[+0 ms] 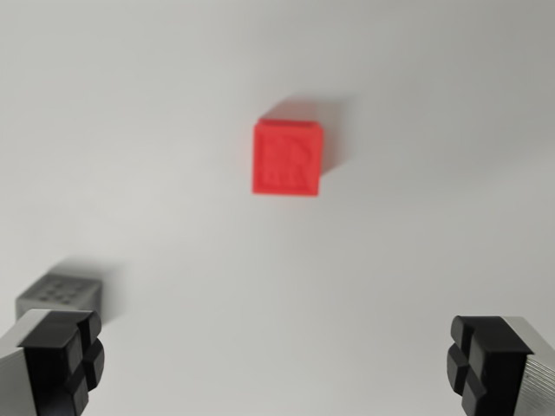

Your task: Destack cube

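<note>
i see a red cube (288, 159) on the white table (156, 130), gripper (277, 368) spread wide, grey cube (59, 295) beside one finger.

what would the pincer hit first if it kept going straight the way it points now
Probably the bare white surface. The open pincer has the red cube above its centre in the wrist view, so depth is uncertain. The grey cube sits beside one finger.

A red cube (288, 159), a grey block (59, 295) with dark dots, a white surface (156, 130).
</note>
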